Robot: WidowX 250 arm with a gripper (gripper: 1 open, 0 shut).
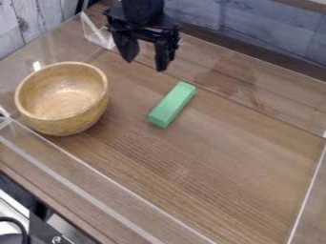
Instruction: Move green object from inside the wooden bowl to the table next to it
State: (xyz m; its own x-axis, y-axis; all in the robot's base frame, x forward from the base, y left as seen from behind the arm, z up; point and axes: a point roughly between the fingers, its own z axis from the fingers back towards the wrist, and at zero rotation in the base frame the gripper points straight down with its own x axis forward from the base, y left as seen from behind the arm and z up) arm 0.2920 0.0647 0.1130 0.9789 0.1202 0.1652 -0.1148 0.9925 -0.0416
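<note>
From the single camera view, the green block (173, 104) lies flat on the tabletop (216, 162), just right of the bowl (60, 96) and apart from it. The bowl's pale inside holds nothing. The end effector (144, 57) hangs above the far side of the tabletop, fingers spread wide and holding nothing, well clear of the block. Clear acrylic walls (152, 212) ring the tabletop.
</note>
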